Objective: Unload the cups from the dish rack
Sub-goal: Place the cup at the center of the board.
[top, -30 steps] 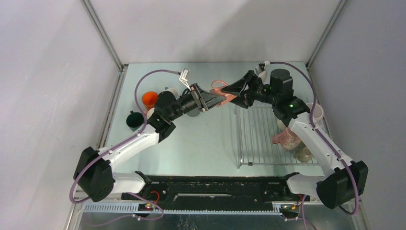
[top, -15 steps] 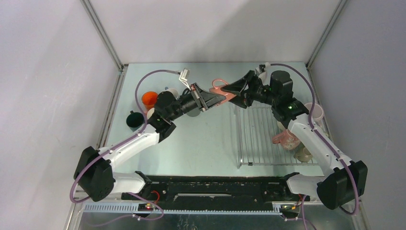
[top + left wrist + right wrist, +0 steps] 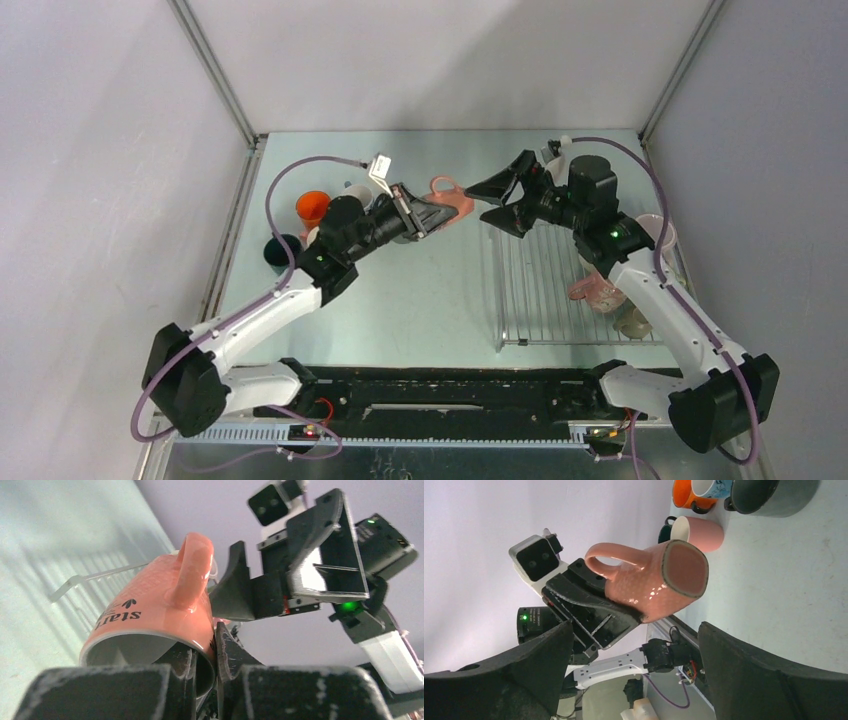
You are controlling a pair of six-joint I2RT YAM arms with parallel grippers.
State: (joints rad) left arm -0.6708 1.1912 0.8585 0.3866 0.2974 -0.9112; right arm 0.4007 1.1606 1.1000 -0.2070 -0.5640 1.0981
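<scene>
1. Grip: the left claw (image 3: 210, 655) was clenched on the rim of a salmon-pink mug (image 3: 150, 615), with one finger inside the mouth and the other against the outer wall.
2. The salmon-pink mug was held in the air on its side. Its handle pointed up, its mouth faced back towards the left wrist, and there was dark lettering on its wall.
3. The right claw (image 3: 485, 200) stood wide apart and grasped nothing. Its fingers flanked the space just past the base of the salmon-pink mug. From its own wrist view the base showed at a slant. Whether a fingertip touched the mug could not be told.
4. The two claws met nose to nose above the far left corner of the dish rack (image 3: 530, 280), with the mug between them and well above the surface (image 3: 430, 300).
5. The dish rack lay flat on the right half of the surface, and most of its bars were bare. A speckled pink mug (image 3: 598, 292) sat at its right side with a beige mug (image 3: 633, 322) just nearer. Both were partly hidden by the right arm. A pale lilac mug (image 3: 660, 232) showed by the rack's right edge, behind that arm.
6. On the left of the surface, well apart from the rack, several mugs stood clustered:
   - an orange mug (image 3: 312, 208)
   - a dark teal mug (image 3: 280, 250)
   - a white mug with blue print (image 3: 711, 487)
   - a dark grey mug (image 3: 769, 495)
   - a pink mug (image 3: 701, 532)
7. The left arm reached over this cluster and covered part of it in the top view.
</scene>
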